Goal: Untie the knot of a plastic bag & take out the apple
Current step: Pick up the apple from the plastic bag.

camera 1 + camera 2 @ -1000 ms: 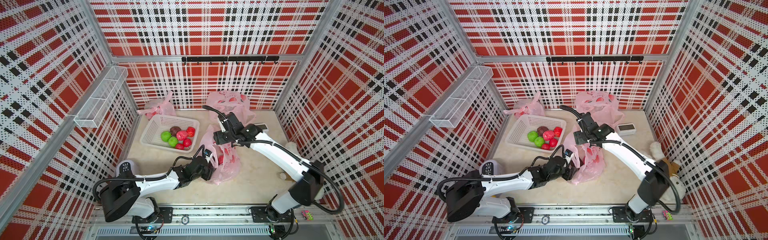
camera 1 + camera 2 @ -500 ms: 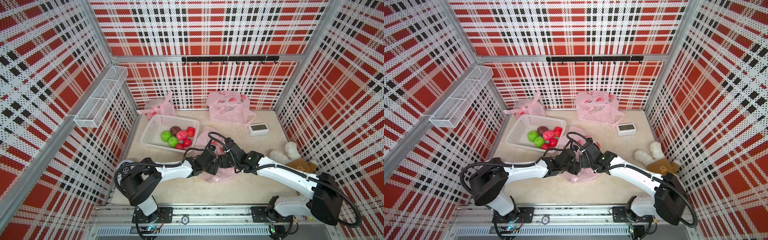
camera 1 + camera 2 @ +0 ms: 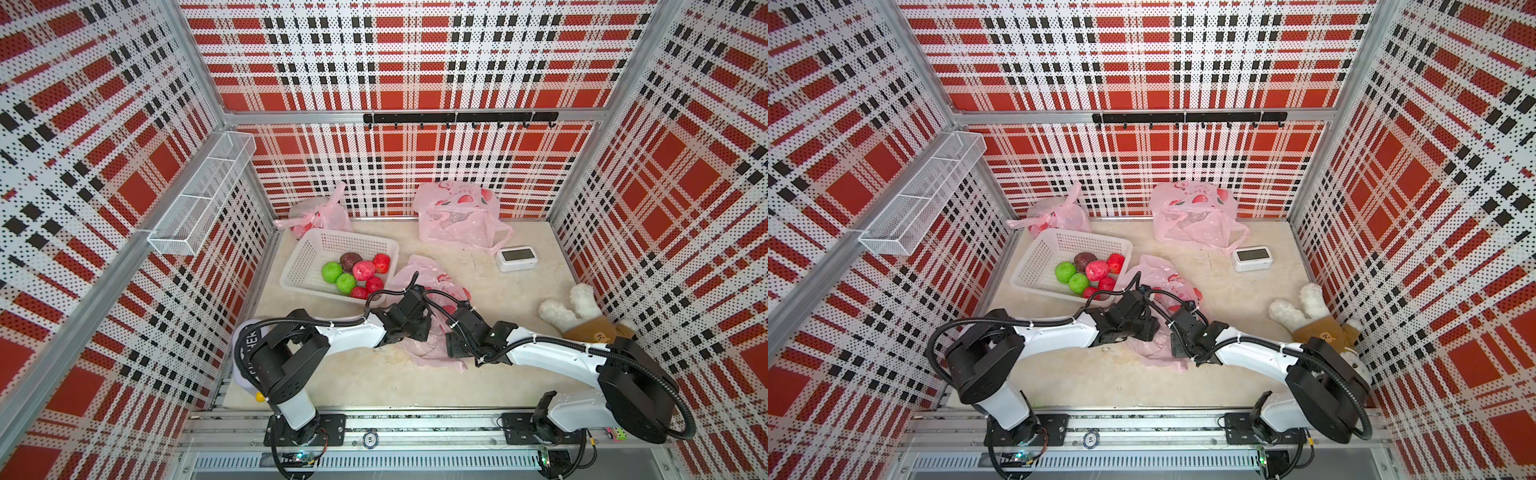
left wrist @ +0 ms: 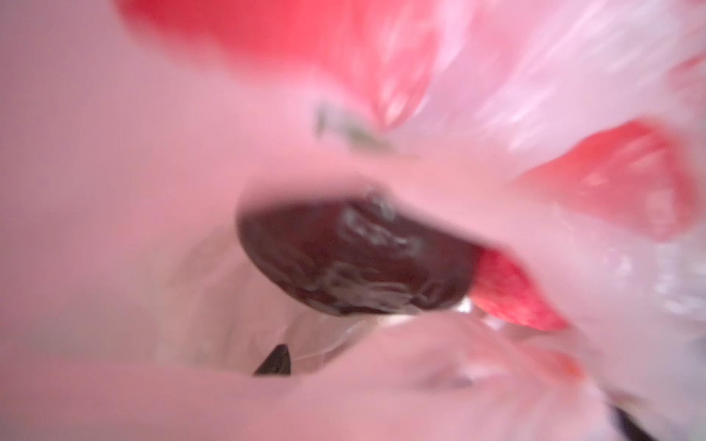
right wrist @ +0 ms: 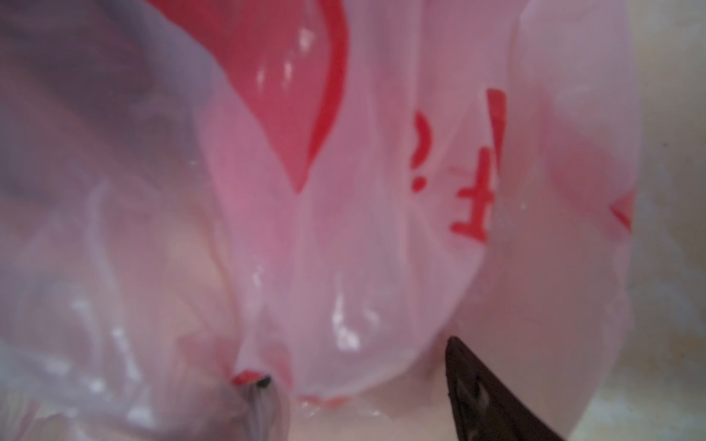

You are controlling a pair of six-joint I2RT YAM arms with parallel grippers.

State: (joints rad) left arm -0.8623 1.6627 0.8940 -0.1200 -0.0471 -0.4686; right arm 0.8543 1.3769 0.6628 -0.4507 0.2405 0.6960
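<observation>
A pink plastic bag (image 3: 417, 270) (image 3: 1154, 270) with red print lies slumped mid-table, and both grippers are low at its near side. My left gripper (image 3: 428, 328) is pushed into the bag. In the left wrist view a dark maroon apple (image 4: 355, 259) lies just ahead inside the open mouth. Pink film hides all but the two fingertips. In the right wrist view my right gripper (image 5: 366, 397) has its fingers apart, one bare finger (image 5: 489, 397) outside and the other under film, with bag film between them. The knot does not show.
A white basket (image 3: 316, 241) with several red and green fruits stands left of the bag. Two more pink bags (image 3: 320, 214) (image 3: 457, 216) sit at the back wall. A small white clock (image 3: 517, 257) and a plush toy (image 3: 577, 311) lie at the right.
The right gripper came down and toward the front from a raised pose, and the bag it carried now lies on the table. The left gripper moved forward into the bag.
</observation>
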